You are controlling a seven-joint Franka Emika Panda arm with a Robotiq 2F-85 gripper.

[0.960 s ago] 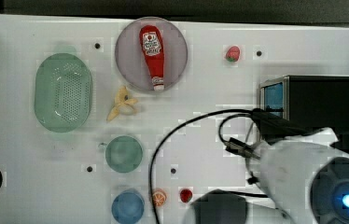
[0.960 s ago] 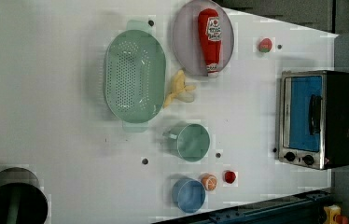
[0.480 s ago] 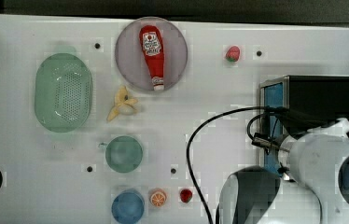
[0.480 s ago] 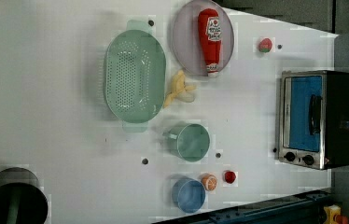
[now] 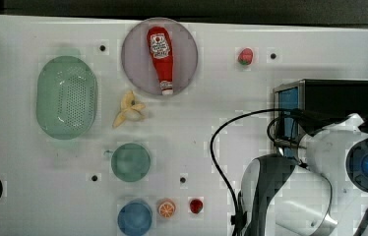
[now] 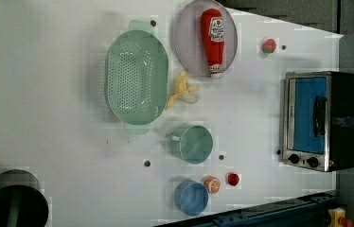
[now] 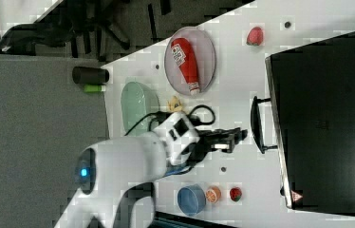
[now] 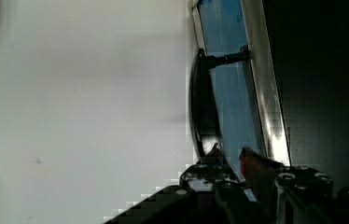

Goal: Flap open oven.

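The oven stands at the top view's right edge, black on top, with a silver front frame, two black knobs and a blue glass door that is flat against the frame. The door's dark bar handle stands off the glass. My gripper reaches toward that handle from the right view's left, its tips just short of the bar. The wrist view has the handle straight ahead of my gripper. Its fingertips are a narrow gap apart, blue glass shows between them, and nothing is held.
On the white table lie a purple plate with a ketchup bottle, a green colander, a banana peel, a green cup, a blue cup, an orange slice and small red fruits. A black cable loops beside the arm.
The arm has swung toward the top view's right and up to the oven's front. In the left view a dark tip has reached in over the oven from the right edge. The door has not moved.
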